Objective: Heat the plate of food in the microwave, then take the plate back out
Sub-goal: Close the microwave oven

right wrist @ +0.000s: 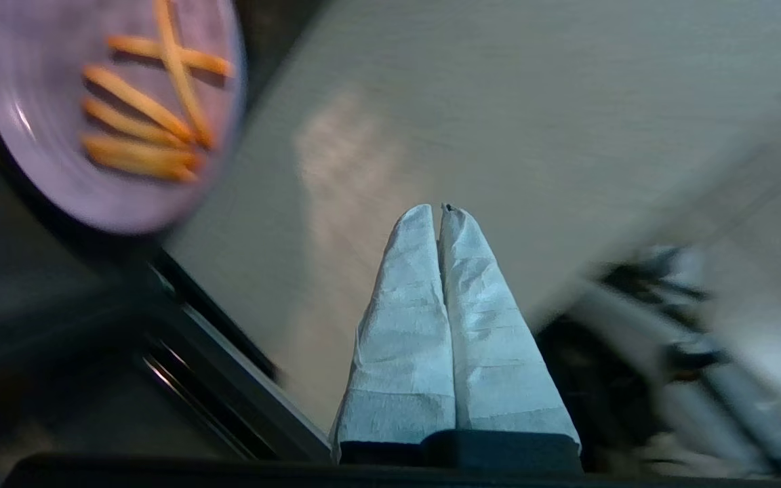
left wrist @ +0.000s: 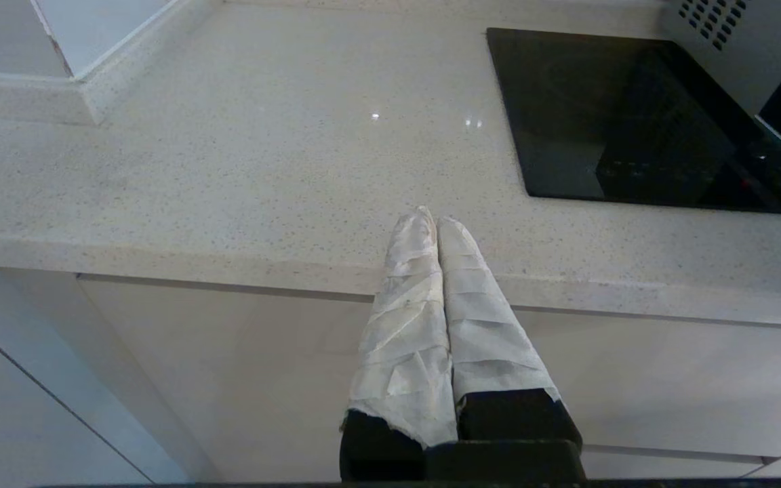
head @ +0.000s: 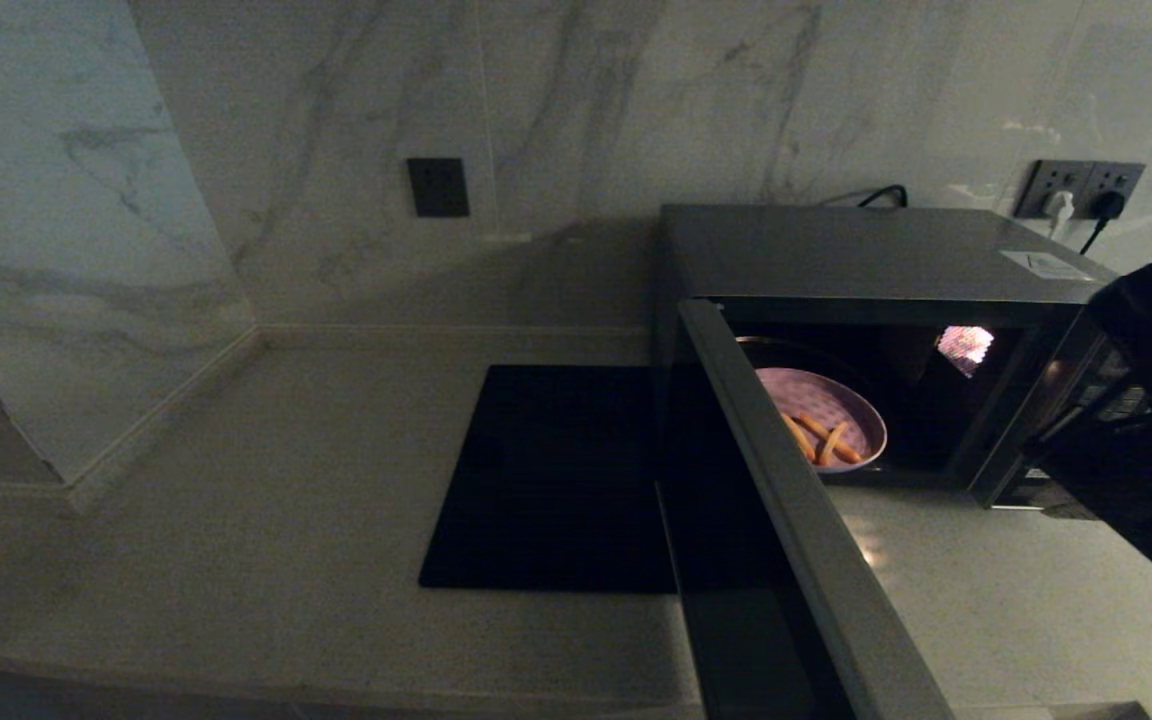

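Lilac-pink and shallow, the plate of food [head: 821, 418] sits inside the microwave [head: 876, 260], whose door [head: 796, 520] stands swung wide open toward the robot. Seen from the right wrist, the right gripper [right wrist: 440, 209] hangs over the pale counter [right wrist: 499, 122] in front of the oven, its cloth-wrapped fingers pressed together with nothing between them; the plate lies well apart from the tips, off to one side past the door's edge. Several orange-yellow fry-like sticks [right wrist: 150, 108] lie on the plate, two of them crossing. On the head view the right arm shows as a dark bulk before the button panel. The left gripper [left wrist: 436, 220] is parked at the counter's front edge, fingers likewise clenched and empty, near a flat black slab [left wrist: 607, 115].
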